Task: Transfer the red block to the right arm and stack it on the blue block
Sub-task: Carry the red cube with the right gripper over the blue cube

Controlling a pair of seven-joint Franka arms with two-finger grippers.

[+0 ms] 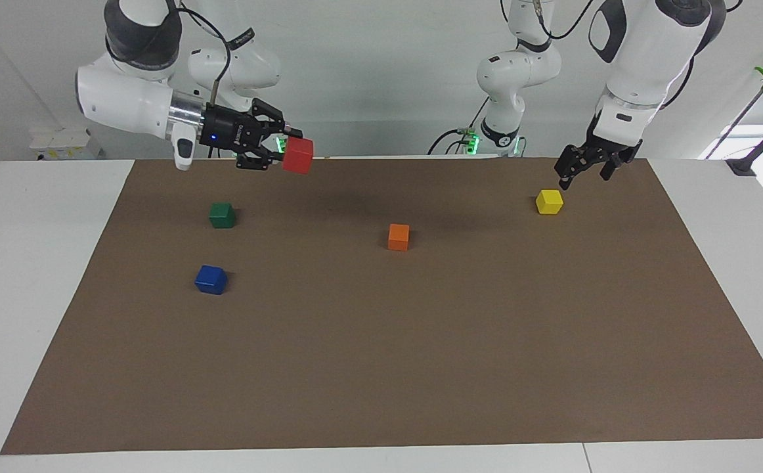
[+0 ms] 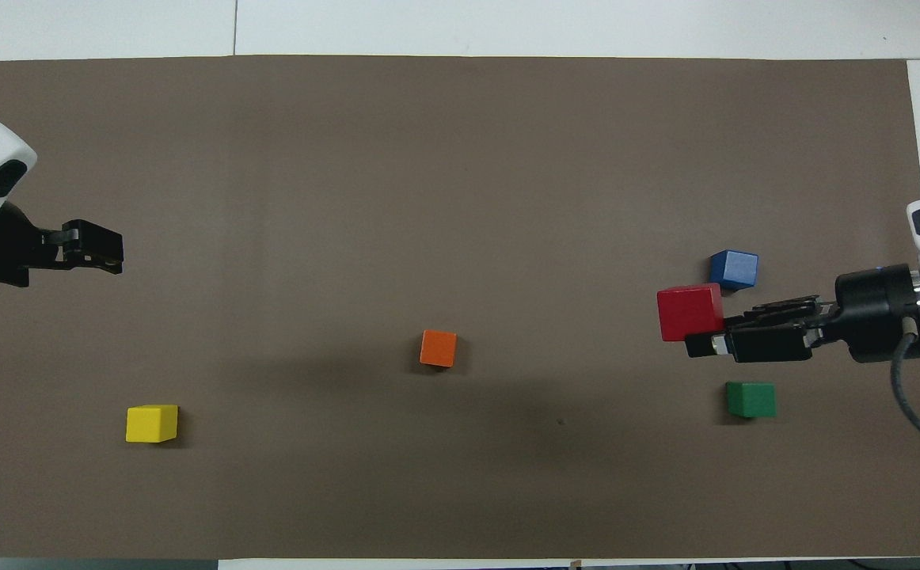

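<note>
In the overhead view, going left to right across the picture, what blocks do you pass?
Yellow block → orange block → red block, held up by the right gripper. The blue block and green block come last, overlapping in order.

Blue block (image 1: 211, 279) beside green block (image 1: 222, 215).

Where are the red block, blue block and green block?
red block (image 1: 298, 155), facing view, front face
blue block (image 1: 211, 280), facing view, top face
green block (image 2: 750, 399), overhead view, top face

White table (image 1: 40, 295), brown mat (image 1: 381, 368), five cubes
</note>
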